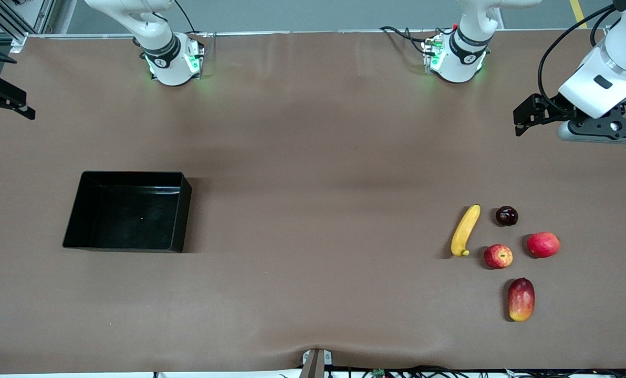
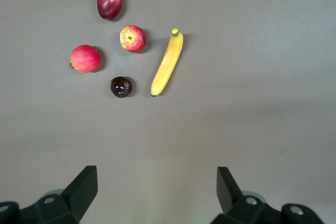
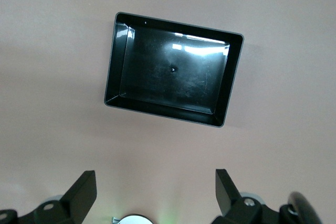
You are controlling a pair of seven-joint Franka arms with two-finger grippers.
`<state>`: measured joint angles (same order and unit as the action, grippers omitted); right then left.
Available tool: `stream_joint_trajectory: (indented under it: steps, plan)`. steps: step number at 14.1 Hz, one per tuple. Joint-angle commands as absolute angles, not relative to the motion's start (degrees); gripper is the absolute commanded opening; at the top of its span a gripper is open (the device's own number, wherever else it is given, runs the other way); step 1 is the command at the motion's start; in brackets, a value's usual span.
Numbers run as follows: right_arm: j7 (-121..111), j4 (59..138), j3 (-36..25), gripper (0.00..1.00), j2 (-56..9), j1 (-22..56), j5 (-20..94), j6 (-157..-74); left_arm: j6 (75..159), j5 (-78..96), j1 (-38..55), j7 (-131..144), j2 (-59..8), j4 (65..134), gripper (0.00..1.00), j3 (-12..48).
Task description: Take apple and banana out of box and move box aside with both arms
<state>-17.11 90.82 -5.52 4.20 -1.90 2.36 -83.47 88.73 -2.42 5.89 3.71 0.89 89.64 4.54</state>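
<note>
The yellow banana (image 1: 466, 230) and the small red apple with yellow streaks (image 1: 498, 256) lie side by side on the table toward the left arm's end. Both show in the left wrist view, the banana (image 2: 167, 63) and the apple (image 2: 133, 39). The black box (image 1: 129, 215) stands empty toward the right arm's end and shows in the right wrist view (image 3: 173, 77). My left gripper (image 2: 157, 179) is open and empty, high over bare table away from the fruits. My right gripper (image 3: 156, 182) is open and empty, high over bare table away from the box.
A dark plum (image 1: 507, 216), a round red fruit (image 1: 543, 244) and a red-yellow mango (image 1: 521, 299) lie close around the apple. The left hand (image 1: 602, 128) hangs high over the table. Brown table lies between the box and the fruits.
</note>
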Motion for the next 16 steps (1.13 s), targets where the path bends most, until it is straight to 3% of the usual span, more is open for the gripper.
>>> stream_joint_trajectory:
  steps: [1,16]
  plan:
    - [-15.48,89.84,-4.66,1.0,4.57,-1.06,1.06,-83.59,88.68,-2.02,5.45,4.04,1.67,89.38,1.0,4.75]
    - [-10.11,89.47,-4.92,1.0,4.39,-2.55,-0.35,-83.32,86.66,-2.29,4.57,3.78,1.58,87.8,1.0,4.22]
